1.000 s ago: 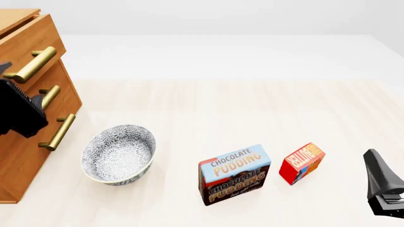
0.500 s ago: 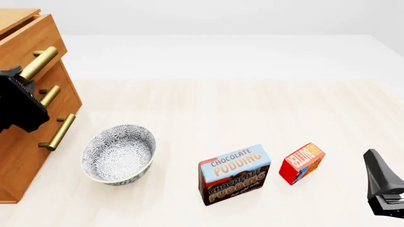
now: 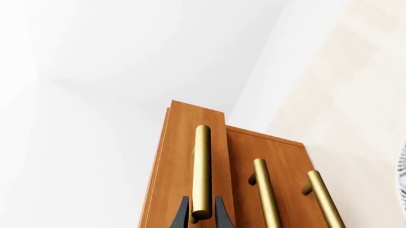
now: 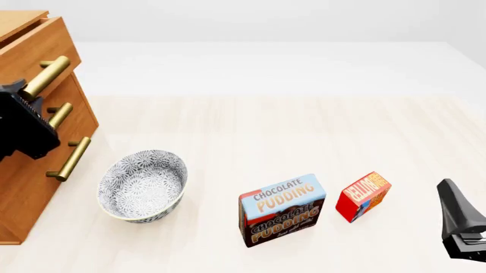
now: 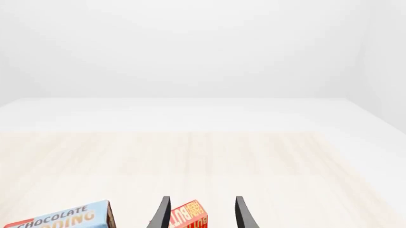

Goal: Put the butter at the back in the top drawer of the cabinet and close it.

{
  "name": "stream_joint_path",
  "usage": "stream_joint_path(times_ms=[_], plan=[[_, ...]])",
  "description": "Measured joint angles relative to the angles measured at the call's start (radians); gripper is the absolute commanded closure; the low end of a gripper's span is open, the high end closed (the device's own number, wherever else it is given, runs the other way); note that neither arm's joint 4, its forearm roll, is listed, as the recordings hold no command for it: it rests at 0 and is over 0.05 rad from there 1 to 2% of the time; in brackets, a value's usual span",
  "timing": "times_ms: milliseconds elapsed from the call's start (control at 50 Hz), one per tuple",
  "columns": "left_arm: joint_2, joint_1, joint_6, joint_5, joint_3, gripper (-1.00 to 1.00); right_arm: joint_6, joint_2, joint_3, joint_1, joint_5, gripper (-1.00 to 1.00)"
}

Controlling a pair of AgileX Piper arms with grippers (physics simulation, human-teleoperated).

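The butter [image 4: 363, 196], a small red-orange box, stands on the table near the front right; in the right wrist view the butter [image 5: 188, 218] sits just ahead of the fingers. My right gripper [image 4: 450, 192] is open and to the right of it, holding nothing; its fingertips [image 5: 202, 199] are set wide apart. The cabinet [image 4: 31, 170] stands at the far left. My left gripper [image 4: 19, 91] is at the brass handle [image 3: 201, 166] of the top drawer [image 4: 38, 48], its fingers [image 3: 184, 216] pressed close on either side of the bar.
A patterned bowl [image 4: 143, 185] sits in front of the cabinet's lower drawers. A chocolate pudding box [image 4: 283, 209] stands just left of the butter. Two lower brass handles [image 3: 266, 190] run beside the one gripped.
My left gripper has risen from beside the middle handle to the top drawer's handle and has stayed there for the last half second. The right arm, butter, bowl and pudding box are unmoved.
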Motion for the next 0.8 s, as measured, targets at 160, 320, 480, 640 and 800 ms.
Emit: stream_joint_path(times_ms=[160,320,480,640,800], plan=[[-0.001,-0.013,0.002,-0.005,0.003,1.0,0.0,-0.001,0.0,0.0,0.001,-1.0],[-0.002,-0.029,0.004,-0.014,0.008,1.0,0.0,-0.003,0.0,0.0,0.003,-1.0],[-0.001,-0.049,0.007,-0.026,0.014,1.0,0.0,-0.005,0.0,0.0,0.005,-1.0],[0.0,-0.068,0.01,-0.037,0.019,1.0,0.0,-0.008,0.0,0.0,0.008,-1.0],[0.0,-0.073,0.012,-0.041,0.02,1.0,0.0,-0.012,-0.001,0.0,0.013,-1.0]])
